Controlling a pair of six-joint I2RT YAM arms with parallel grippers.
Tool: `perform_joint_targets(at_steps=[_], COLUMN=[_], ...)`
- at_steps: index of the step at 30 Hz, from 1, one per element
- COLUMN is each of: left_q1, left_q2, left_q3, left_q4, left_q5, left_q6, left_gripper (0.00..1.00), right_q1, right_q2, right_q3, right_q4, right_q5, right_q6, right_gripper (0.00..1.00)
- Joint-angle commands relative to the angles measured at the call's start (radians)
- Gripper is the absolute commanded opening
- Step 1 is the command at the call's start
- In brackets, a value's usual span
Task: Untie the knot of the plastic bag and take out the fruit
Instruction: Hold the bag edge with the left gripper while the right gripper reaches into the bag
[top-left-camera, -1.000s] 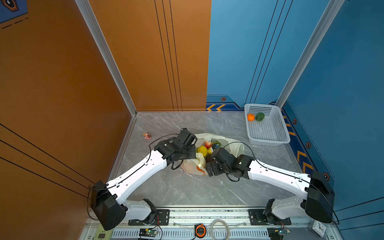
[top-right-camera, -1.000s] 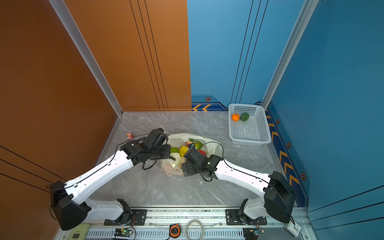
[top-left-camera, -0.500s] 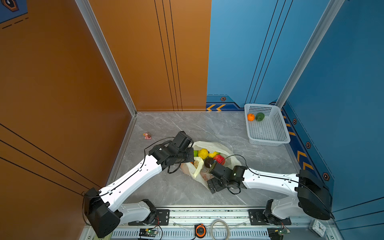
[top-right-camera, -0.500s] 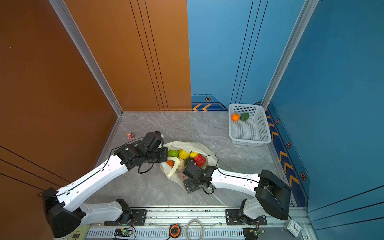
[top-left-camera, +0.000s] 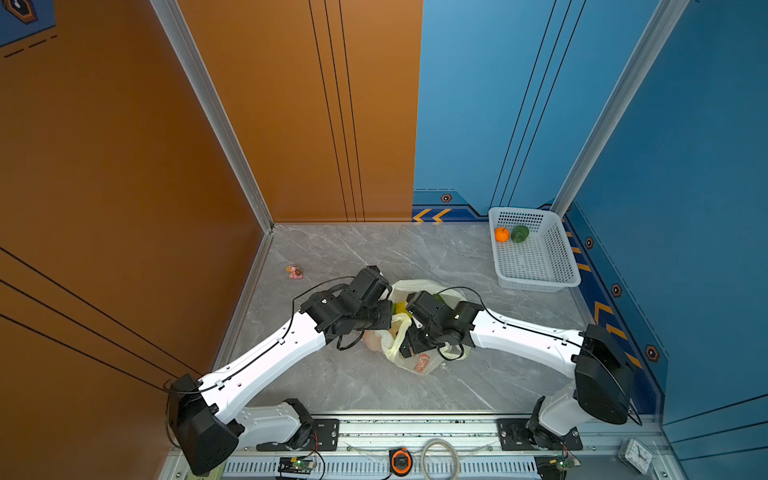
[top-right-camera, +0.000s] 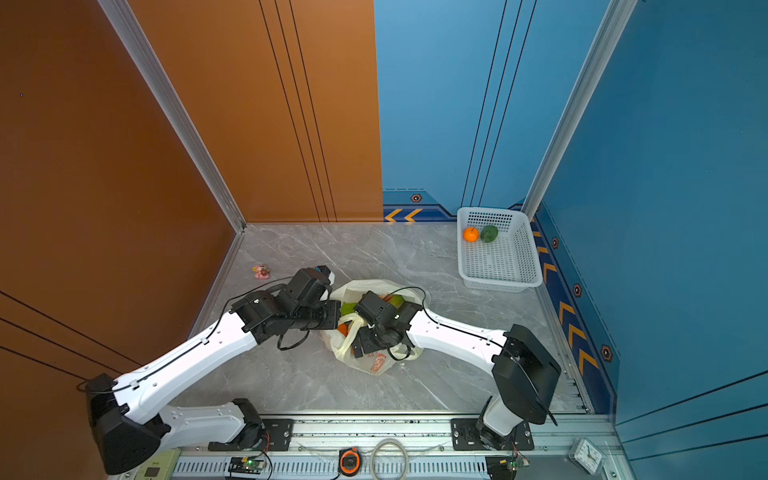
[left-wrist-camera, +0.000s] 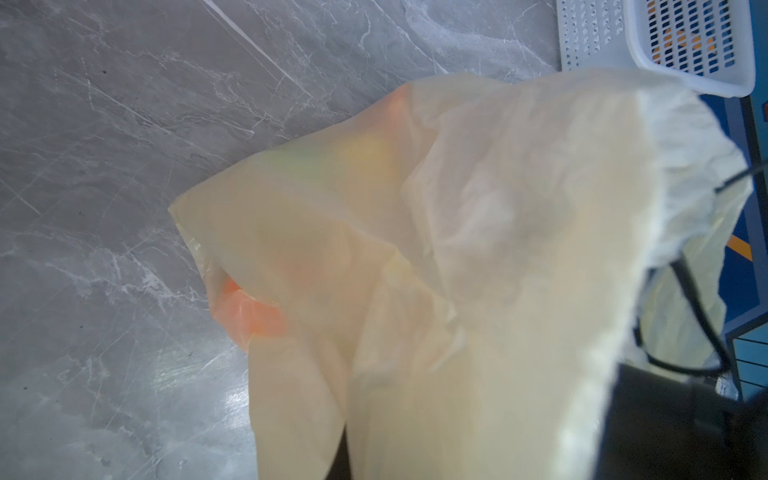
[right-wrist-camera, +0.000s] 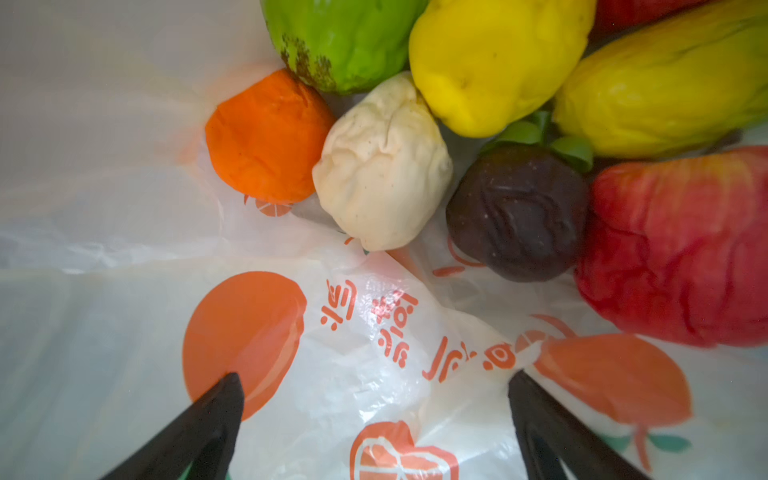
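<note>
Plastic bag (top-left-camera: 419, 361) mid-surface (top-left-camera: 332, 249), between both arms. Fruit (right-wrist-camera: 382, 166) piled inside it; right claw (right-wrist-camera: 374, 380) in the bag too, near the pile. Basket (top-left-camera: 536, 266) back right, two fruits (top-left-camera: 502, 235) at its far end. Toy figure (top-left-camera: 294, 272) back left.

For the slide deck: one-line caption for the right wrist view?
Right end effector, open, inside the plastic bag, short of the piled fruit.

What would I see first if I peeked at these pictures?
Probably the bright toy fruit piled inside the open plastic bag mid-floor: green, yellow, orange, cream, dark brown and red, with the right claw open just before them. Next, the white basket in the far right corner, holding an orange fruit and a dark green fruit.
</note>
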Motion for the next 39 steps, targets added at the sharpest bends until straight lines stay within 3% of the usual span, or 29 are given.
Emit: perform_joint_targets(at_steps=[1, 6, 10, 14, 19, 22, 30, 39], left_q1=[-0.013, -0.016, -0.016, -0.017, -0.016, -0.016, -0.013, -0.004], left_q2=[-0.026, -0.047, -0.067, -0.075, -0.077, -0.071, -0.046, -0.064], left_q3=[-0.017, -0.046, -0.063, -0.072, -0.074, -0.064, -0.012, -0.034], left_q4=[-0.006, -0.006, -0.006, -0.006, -0.006, -0.006, -0.006, -0.002], left_q5=[0.028, 0.024, 0.008, -0.001, -0.006, 0.000, 0.001, 0.017], left_q6=[0.053, 0.075, 0.072, 0.069, 0.068, 0.070, 0.072, 0.057], left_gripper=[0.00, 0.00, 0.00, 0.00, 0.00, 0.00, 0.00, 0.00], right_q1=[-0.054, -0.119, -0.161, -0.184, -0.215, -0.171, -0.021, -0.042], right_q2=[0.075, 0.116, 0.064, 0.015, -0.021, -0.019, 0.041, 0.108], right_q3=[0.081, 0.166, 0.105, 0.070, 0.058, 0.106, 0.185, 0.214], right_q4=[-0.021, -0.041, -0.105, -0.275, -0.411, -0.448, -0.362, -0.237], right_q5=[-0.089, -0.010, 0.107, 0.216, 0.242, 0.236, 0.069, 0.029], right_q6=[-0.037, 0.046, 0.123, 0.103, 0.079, 0.045, 0.041, 0.016], right_gripper=[0.98, 0.99, 1.00, 1.00, 1.00, 1.00, 1.00, 0.99])
